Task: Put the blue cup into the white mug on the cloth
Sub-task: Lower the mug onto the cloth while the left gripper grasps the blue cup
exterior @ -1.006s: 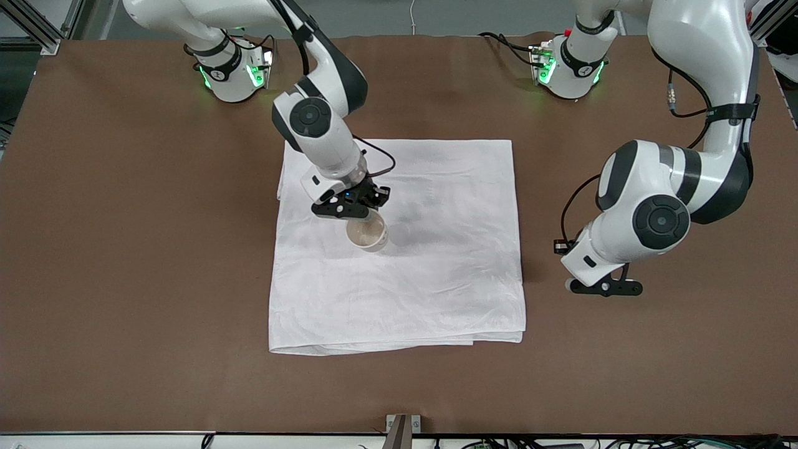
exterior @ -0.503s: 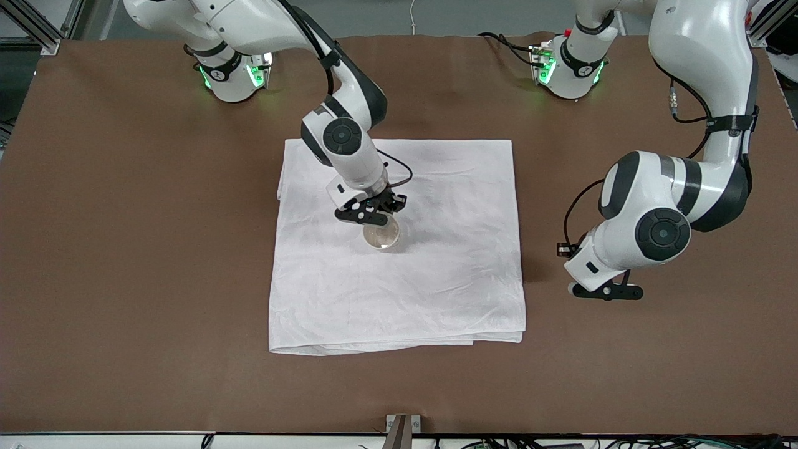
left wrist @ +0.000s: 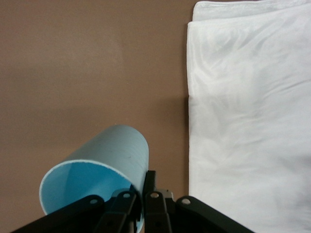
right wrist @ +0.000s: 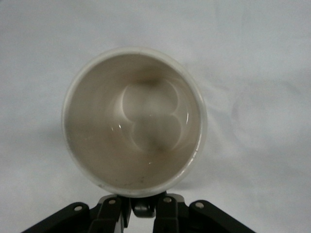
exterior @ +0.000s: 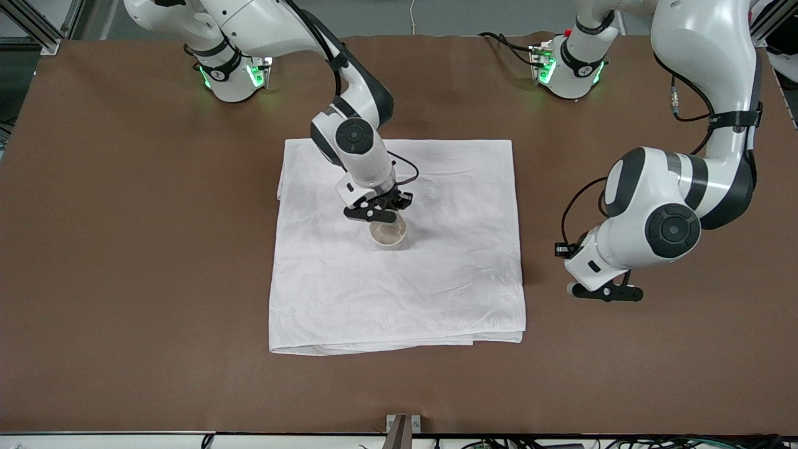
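Note:
The white mug is upright at the middle of the cloth, resting on it or just above it. My right gripper is opening at the mug's rim. In the right wrist view the empty mug fills the middle, with the cloth all around it. My left gripper is over the bare table beside the cloth's edge, toward the left arm's end. It is shut on the wall of the blue cup, which is tilted. The cup is mostly hidden in the front view.
The brown table surrounds the cloth. The left wrist view shows the cloth's folded edge beside the cup. Both arm bases stand along the table's edge farthest from the front camera.
My right gripper has carried the mug across the cloth toward the left arm's end and its middle. The left arm has shifted only slightly, still holding the cup.

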Tool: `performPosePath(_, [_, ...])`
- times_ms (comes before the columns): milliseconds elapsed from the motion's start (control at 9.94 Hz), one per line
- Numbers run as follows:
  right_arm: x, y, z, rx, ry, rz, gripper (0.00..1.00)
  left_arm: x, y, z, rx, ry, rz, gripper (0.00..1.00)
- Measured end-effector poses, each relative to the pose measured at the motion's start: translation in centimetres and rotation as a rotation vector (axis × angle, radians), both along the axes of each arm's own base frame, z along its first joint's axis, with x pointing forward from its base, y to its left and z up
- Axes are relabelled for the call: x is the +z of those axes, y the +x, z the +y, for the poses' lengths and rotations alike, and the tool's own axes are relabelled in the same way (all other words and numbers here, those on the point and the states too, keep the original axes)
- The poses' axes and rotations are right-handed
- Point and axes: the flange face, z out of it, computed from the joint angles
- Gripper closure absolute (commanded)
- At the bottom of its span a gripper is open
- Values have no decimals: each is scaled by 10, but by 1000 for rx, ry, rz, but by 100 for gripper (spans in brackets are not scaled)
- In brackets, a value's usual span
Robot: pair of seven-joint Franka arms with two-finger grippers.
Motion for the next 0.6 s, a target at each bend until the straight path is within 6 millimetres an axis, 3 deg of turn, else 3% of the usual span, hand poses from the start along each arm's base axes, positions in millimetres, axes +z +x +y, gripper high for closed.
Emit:
performPosePath(201, [-3,1,0,2,-4,1,1,4,0,1,2,-1,-6,100])
performPosePath(604, [-2,2,0,22,-19,-17,0,18,-2,-19,-24,-14,-31,100])
